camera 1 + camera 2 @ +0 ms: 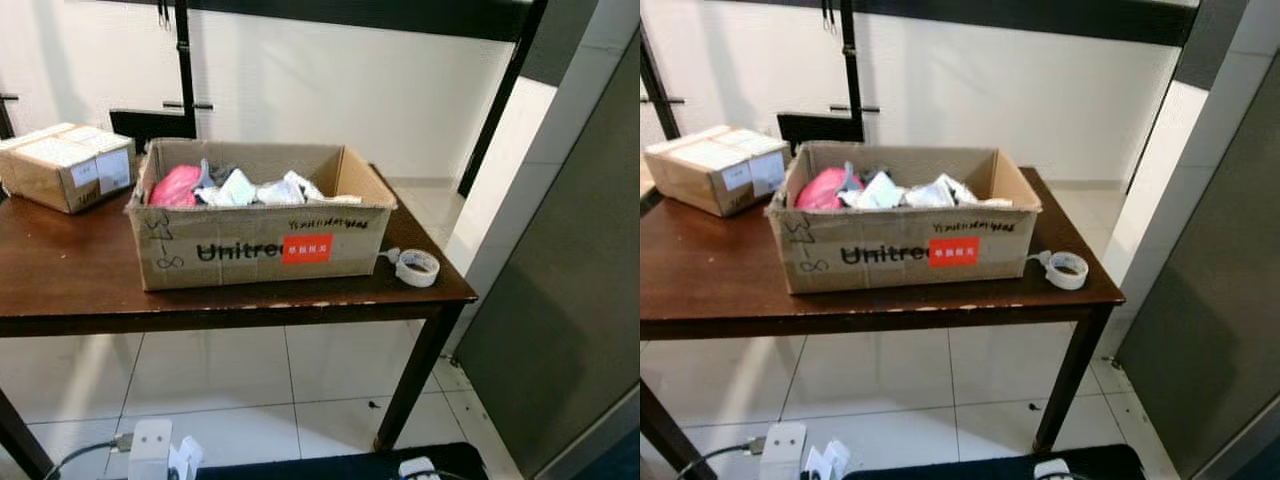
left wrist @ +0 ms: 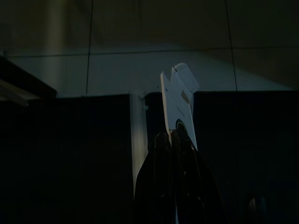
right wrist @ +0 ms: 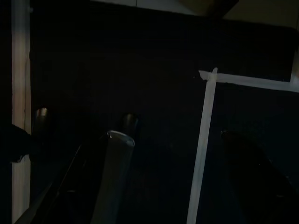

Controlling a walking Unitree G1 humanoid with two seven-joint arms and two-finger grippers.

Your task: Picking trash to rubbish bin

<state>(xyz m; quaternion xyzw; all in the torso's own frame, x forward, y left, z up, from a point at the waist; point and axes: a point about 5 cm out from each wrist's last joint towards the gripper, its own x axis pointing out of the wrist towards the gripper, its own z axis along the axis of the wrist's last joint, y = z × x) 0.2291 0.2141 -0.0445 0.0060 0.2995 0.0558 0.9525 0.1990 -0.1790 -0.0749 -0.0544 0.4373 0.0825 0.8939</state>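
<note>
Trash (image 1: 240,187), pink and white crumpled pieces, fills an open cardboard box (image 1: 250,250) on a dark wooden table (image 1: 70,275), beside a tape roll (image 1: 417,267) and a smaller box (image 1: 68,165), while the left gripper (image 2: 174,140) pinches a white card (image 2: 180,100) and the right gripper's (image 3: 154,154) fingers stand apart.

"Unitre…" in black print on the cardboard box (image 1: 255,248) front, beside an unreadable orange sticker (image 1: 307,248)
</note>
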